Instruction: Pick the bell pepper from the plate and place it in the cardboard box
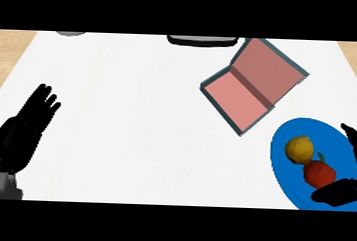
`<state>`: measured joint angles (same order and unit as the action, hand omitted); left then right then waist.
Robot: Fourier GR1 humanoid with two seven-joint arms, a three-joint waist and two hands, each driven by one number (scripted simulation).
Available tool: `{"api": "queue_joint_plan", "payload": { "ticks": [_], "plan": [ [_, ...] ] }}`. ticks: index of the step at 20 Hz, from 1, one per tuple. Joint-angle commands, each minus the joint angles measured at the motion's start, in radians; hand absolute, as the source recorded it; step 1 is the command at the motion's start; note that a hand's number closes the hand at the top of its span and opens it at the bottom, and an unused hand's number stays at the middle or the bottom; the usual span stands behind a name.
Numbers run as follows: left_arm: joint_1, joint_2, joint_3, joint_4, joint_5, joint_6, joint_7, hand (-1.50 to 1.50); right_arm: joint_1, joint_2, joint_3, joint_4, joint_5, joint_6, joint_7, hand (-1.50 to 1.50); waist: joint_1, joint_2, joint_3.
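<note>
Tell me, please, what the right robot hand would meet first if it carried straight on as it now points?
Probably the red bell pepper: the right robot hand points left across the round blue plate towards it, though height is unclear.

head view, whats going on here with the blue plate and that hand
The robot's right hand is at the blue plate, thumb and fingers on either side of the red bell pepper, not yet lifted. A yellow fruit lies beside it. The cardboard box sits open up the counter. The left hand rests open at the left.
</note>
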<state>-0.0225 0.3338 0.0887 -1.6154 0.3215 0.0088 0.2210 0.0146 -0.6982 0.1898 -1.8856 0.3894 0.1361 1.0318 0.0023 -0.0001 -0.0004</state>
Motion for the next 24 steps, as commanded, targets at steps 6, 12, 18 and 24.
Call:
{"api": "queue_joint_plan", "payload": {
  "ticks": [6,12,18,24],
  "plan": [
    [-0.035,0.008,0.058,0.06,0.015,-0.07,-0.007,0.0,-0.055,0.094,0.002,0.089,0.075,0.085,0.07,-1.5,-0.001,0.001,0.0],
    [-0.012,-0.042,0.034,0.01,-0.032,-0.034,0.002,0.0,-0.032,0.153,0.021,0.074,0.143,0.096,0.11,-1.5,-0.002,0.0,0.0],
    [-0.005,-0.062,0.044,0.034,-0.053,-0.059,-0.022,0.0,-0.052,0.161,-0.058,0.19,0.144,0.144,0.002,-1.5,-0.002,0.0,0.0],
    [-0.007,-0.038,0.093,-0.027,-0.022,-0.075,0.036,0.0,-0.031,0.193,-0.053,0.238,0.185,0.154,-0.042,-1.5,-0.001,0.0,0.0]
  ]
}}
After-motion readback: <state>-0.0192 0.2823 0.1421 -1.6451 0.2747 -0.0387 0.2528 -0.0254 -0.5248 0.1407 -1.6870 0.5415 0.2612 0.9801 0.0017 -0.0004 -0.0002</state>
